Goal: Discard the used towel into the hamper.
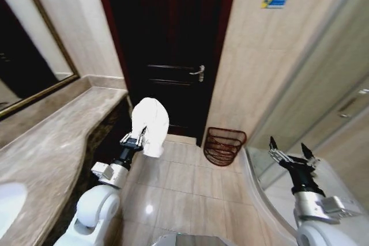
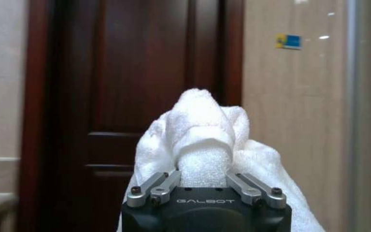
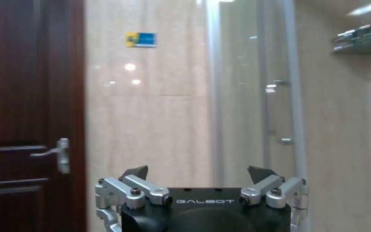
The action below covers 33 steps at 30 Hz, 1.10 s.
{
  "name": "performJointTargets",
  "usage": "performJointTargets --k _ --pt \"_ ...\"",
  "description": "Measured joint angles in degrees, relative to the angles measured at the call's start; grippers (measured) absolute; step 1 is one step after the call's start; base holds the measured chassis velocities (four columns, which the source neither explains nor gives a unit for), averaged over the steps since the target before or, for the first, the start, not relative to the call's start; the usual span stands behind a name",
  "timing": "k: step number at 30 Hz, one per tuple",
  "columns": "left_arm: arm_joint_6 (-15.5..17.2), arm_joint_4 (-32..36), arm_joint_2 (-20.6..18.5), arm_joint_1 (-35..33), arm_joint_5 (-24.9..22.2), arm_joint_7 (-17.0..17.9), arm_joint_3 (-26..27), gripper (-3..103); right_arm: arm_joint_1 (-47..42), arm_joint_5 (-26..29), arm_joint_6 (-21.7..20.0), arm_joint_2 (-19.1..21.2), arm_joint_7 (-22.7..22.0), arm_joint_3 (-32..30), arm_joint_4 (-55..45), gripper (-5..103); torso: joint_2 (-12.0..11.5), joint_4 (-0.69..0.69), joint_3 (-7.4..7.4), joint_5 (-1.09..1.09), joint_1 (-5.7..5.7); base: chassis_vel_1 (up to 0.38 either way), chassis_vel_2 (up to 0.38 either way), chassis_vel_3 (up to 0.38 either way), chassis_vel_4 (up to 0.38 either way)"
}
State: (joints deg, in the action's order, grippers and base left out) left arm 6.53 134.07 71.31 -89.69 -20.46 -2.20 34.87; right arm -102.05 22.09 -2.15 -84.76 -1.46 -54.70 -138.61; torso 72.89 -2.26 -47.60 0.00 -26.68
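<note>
Left of frame centre, my left gripper (image 1: 138,137) clamps the white towel (image 1: 150,125), lifted for carrying toward the hamper (image 1: 223,146); my right gripper (image 1: 291,152), lower right, waits spread wide and empty.

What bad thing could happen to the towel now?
The towel hangs bunched in the left gripper, up in the air and off to one side of the hamper. Let go here, it would likely land on the floor tiles. A loose fold might also catch the hamper's rim.
</note>
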Motion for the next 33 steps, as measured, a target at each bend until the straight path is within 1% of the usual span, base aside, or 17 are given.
performJointTargets --k 8,14,16,17,18,20,25,27,29,30,33 --pt "-0.3 -0.3 0.1 0.1 0.0 -0.1 0.1 16 -0.4 -0.4 0.2 -0.6 -0.2 -0.1 -0.3 100 0.0 -0.01 0.00 0.00 0.00 -0.126 -0.118 -0.123 -0.114" --pt "-1.5 -0.5 0.2 -0.7 0.0 -0.6 0.7 16 -1.2 -0.1 0.3 1.0 -0.4 -0.9 -0.4 100 0.0 0.00 0.00 0.00 0.00 -0.134 -0.135 -0.133 -0.136" --pt "-2.2 -0.9 0.4 -0.9 0.3 -1.7 1.1 16 -0.4 0.0 -1.4 1.1 -1.4 -0.8 -0.5 100 0.0 -0.01 0.00 0.00 0.00 -0.133 -0.133 -0.140 -0.134" --pt "-2.2 -0.9 0.4 -0.9 0.3 -1.7 1.1 16 -0.4 0.0 -1.4 1.1 -1.4 -0.8 -0.5 100 0.0 -0.01 0.00 0.00 0.00 -0.135 -0.131 -0.140 -0.132" --pt "-2.5 -1.1 0.5 -1.0 0.4 -2.1 1.2 16 -0.2 0.0 -2.9 1.0 -2.3 -0.3 -0.8 100 0.0 0.00 0.00 0.01 0.00 -0.101 -0.132 -0.121 -0.132" --pt "-2.6 -1.3 0.7 -0.9 0.4 -2.3 1.3 16 -0.5 0.0 -4.2 1.0 -2.8 0.1 -1.3 100 0.0 -0.01 0.00 -0.01 0.00 -0.114 -0.127 -0.105 -0.116" --pt "-2.7 -1.4 1.0 0.0 0.1 -2.4 1.3 16 -0.2 -0.4 -3.8 1.3 -3.0 0.1 -1.0 100 0.0 -0.01 0.00 0.00 0.00 -0.113 -0.116 -0.115 -0.113" --pt "-3.2 -1.9 1.2 0.7 0.7 -2.3 1.1 16 0.0 -0.4 -3.2 1.5 -3.2 -0.3 -0.4 100 0.0 0.02 0.00 0.00 0.00 -0.093 -0.117 -0.110 -0.096" --pt "-3.3 -2.0 1.3 0.9 1.0 -2.3 0.8 16 -0.1 -0.4 -2.4 1.5 -2.9 -0.6 0.0 100 0.0 0.02 0.00 0.00 0.00 -0.068 -0.058 -0.043 -0.053" --pt "-3.3 -2.1 1.3 0.9 1.1 -2.2 0.6 16 -0.2 -0.5 -1.9 1.5 -2.6 -0.6 0.3 100 0.0 -0.01 0.00 0.00 0.00 0.000 0.000 0.000 0.000" --pt "-3.3 -2.4 1.3 1.0 1.2 -2.2 0.6 16 -0.3 -1.0 -1.2 1.4 -2.3 -0.3 0.8 100 0.0 -0.03 0.00 0.00 0.00 0.000 0.000 0.000 0.000"
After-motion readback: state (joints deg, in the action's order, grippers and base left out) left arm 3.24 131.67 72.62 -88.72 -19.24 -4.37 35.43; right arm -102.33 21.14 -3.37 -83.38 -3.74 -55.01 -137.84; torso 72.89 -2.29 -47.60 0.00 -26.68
